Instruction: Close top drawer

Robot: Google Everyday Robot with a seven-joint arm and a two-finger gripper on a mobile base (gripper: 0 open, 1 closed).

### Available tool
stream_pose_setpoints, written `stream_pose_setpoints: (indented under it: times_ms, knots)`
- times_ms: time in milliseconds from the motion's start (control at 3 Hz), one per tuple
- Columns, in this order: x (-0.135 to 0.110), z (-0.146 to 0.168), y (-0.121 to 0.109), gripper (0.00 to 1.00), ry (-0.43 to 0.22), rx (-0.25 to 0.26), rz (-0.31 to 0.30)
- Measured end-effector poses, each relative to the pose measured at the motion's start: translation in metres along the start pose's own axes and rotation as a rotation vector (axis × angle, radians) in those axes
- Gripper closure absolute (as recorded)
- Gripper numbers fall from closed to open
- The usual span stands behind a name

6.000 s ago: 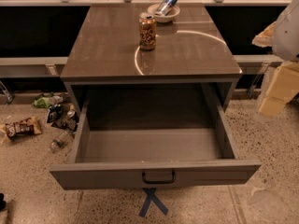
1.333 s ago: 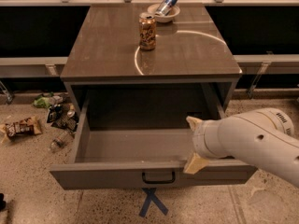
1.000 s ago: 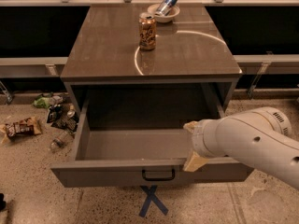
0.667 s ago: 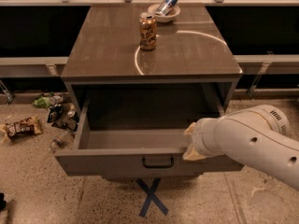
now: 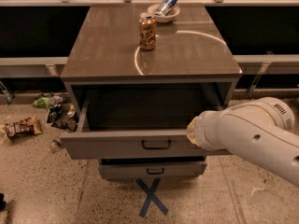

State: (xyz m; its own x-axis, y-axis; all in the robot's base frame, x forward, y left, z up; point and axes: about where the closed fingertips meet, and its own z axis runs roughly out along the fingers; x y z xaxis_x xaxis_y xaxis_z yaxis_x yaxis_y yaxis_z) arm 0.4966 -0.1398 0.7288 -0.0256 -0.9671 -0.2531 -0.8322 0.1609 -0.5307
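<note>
The top drawer (image 5: 117,147) of the grey-brown cabinet stands partly open, its wide front panel sticking out a short way from the cabinet body. Its small dark loop handle (image 5: 156,144) is at the centre of the panel. My gripper (image 5: 192,131) is at the end of the white arm (image 5: 252,136) that comes in from the right. It rests against the right part of the drawer's front panel, at its top edge. The gripper's tip is visible at the arm's left end.
A second, shorter drawer (image 5: 152,170) below sticks out slightly. On the cabinet top (image 5: 196,50) stand a brown can (image 5: 147,31) and a bowl (image 5: 163,12) holding a blue can. Snack bags (image 5: 19,127) and wrappers (image 5: 60,113) litter the floor left. A blue tape X (image 5: 150,198) marks the floor in front.
The top drawer has slid inward from fully open to partly open. My arm has moved forward with it, staying against the front panel's right side.
</note>
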Motion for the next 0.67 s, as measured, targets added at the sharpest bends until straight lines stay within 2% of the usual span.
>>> stream_pose_setpoints:
  times_ms: [333, 667]
  knots:
    - [0.002, 0.004, -0.007, 0.84, -0.002, -0.059, 0.041]
    - [0.002, 0.019, 0.018, 1.0, -0.006, -0.194, 0.1]
